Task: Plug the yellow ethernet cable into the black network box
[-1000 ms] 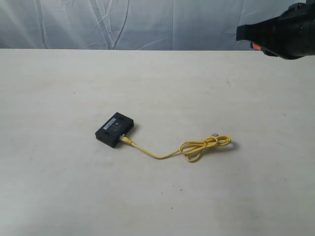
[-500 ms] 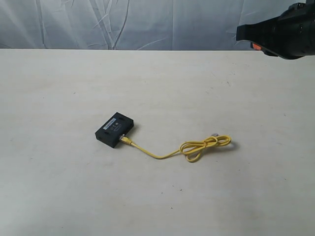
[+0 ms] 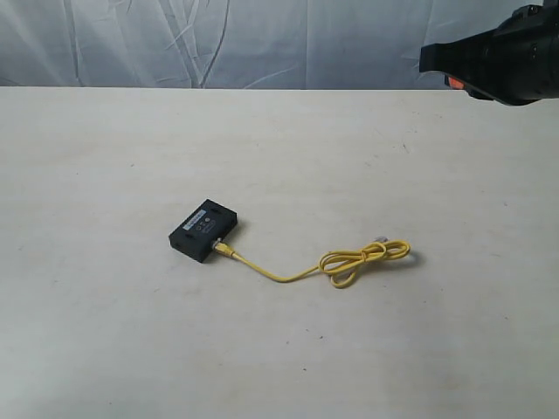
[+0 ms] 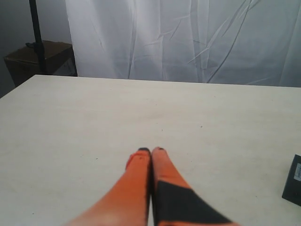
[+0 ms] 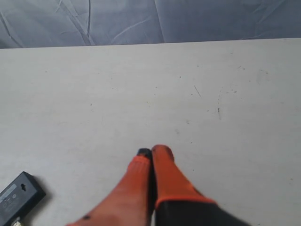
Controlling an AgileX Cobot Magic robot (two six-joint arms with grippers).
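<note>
- Bench (image 3: 105, 157): pale, matte, w/ a few small dark specks; wrinkled grey-white cloth (image 3: 218, 44) hangs behind its far edge.
- Black network box (image 3: 203, 230) lies flat on the bench, a bit left of centre in the exterior view, turned at an angle. Pale label strip and small round marks face up.
- Box also shows at the frame edge in both wrist views: (image 4: 294, 186) and (image 5: 19, 195), off to the side of each claw and apart from it.
- Yellow ethernet cable (image 3: 281, 280) lies on the bench to the right of the box. One plug (image 3: 224, 249) meets the box's near side face; can't tell if it's fully seated in a port.
- From there the cord sags in a shallow curve, then runs into a loose knot-like loop (image 3: 362, 255). The other plug (image 3: 381, 238) lies free on the bench just past the loop, well apart from the box.
- Left claw (image 4: 150, 150): orange fingers pressed together, nothing between them, above bare bench; not seen in the exterior view.
- Right claw (image 5: 152, 153): fingers also together, empty, above bare bench.
- Right arm (image 3: 502, 57): dark bulk at top right of the exterior view, well apart from cable and box.
- Left wrist view also shows a dark pole (image 4: 35, 37) and a brown carton (image 4: 47, 59) past the bench corner.
</note>
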